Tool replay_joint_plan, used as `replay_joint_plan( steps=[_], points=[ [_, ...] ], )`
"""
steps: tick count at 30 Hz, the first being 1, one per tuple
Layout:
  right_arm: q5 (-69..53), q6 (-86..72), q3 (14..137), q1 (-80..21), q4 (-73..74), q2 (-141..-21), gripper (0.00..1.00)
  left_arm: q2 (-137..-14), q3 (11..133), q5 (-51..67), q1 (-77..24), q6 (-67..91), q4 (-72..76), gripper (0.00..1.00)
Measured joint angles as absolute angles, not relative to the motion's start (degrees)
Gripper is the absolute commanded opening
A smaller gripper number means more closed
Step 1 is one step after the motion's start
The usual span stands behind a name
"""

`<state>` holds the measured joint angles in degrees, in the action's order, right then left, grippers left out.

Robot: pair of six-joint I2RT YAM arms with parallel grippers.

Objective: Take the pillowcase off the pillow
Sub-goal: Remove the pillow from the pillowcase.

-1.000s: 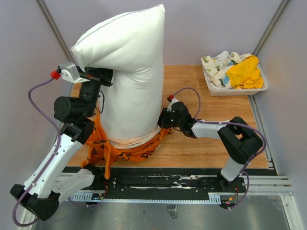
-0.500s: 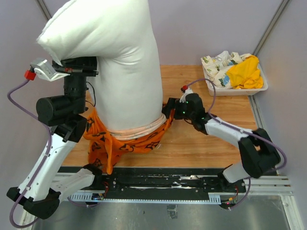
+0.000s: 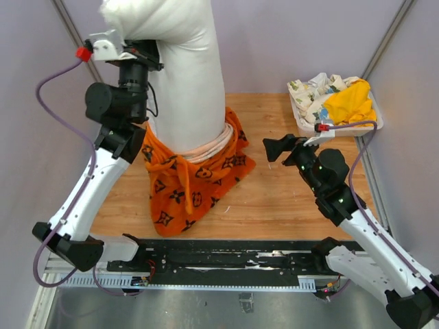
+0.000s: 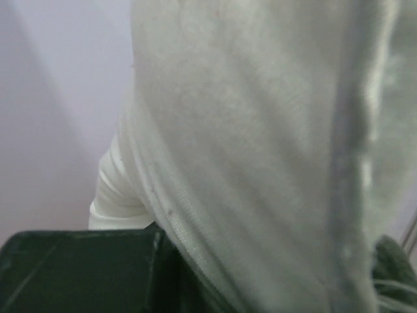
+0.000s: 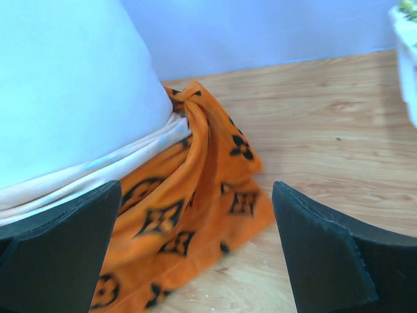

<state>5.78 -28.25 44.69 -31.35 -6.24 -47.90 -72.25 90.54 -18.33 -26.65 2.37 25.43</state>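
Pillow: the plump white pillow (image 3: 186, 82) stood on end over the left of the wooden table (image 3: 288, 205), its upper part out of the top view.
Pillowcase: the orange monogram pillowcase (image 3: 195, 181) sat bunched around the pillow's lower end, its loose hem spread on the table toward the near edge.
Left gripper: the left gripper (image 3: 152, 56) was high up and clamped on the pillow's upper edge; white fabric filled its wrist view.
Right gripper: the right gripper (image 3: 280, 147) was spread wide with nothing in it, just clear of the pillowcase's right side.
Handling: the pillow looked light but bulky and floppy, likely to sag. The case looked thin and limp, prone to stretch and slip.
Where to grip: probably a gathered fold at the case's right edge, pinched deep and pinned low.
Bin: a white bin (image 3: 330, 131) of cloths stood well apart, far right.
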Motion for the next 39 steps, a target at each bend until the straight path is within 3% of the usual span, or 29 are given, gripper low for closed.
replay_joint_plan(
  steps=[5,13,19,31,36,39],
  points=[
    [3.92,-25.45,42.52,-31.51,-8.21,-45.15,1.0,-77.41,90.24,-22.39,-26.52,-0.21,17.72,0.0],
    [-9.74,-15.07,57.54,-44.27,-9.5,-64.75,0.99,-79.94,90.54,-29.76,-31.88,-7.46,15.53,0.0],
    [-17.26,-12.32,64.55,-47.13,-12.82,-76.6,0.96,-84.12,97.19,-34.54,-36.25,-11.68,14.94,0.0],
    [-23.9,-13.47,75.57,-48.25,-19.38,-92.49,0.77,-89.54,104.47,-42.83,-38.72,-15.03,12.86,0.0],
    [-25.8,-14.37,75.7,-48.25,-21.21,-97.51,0.62,-90.67,106.43,-43.86,-38.87,-15.62,10.28,0.0],
    [-27.03,-15.22,75.02,-48.31,-22.57,-99.83,0.44,-90.85,107.04,-44.8,-38.87,-16.14,9.56,0.0]
  ],
)
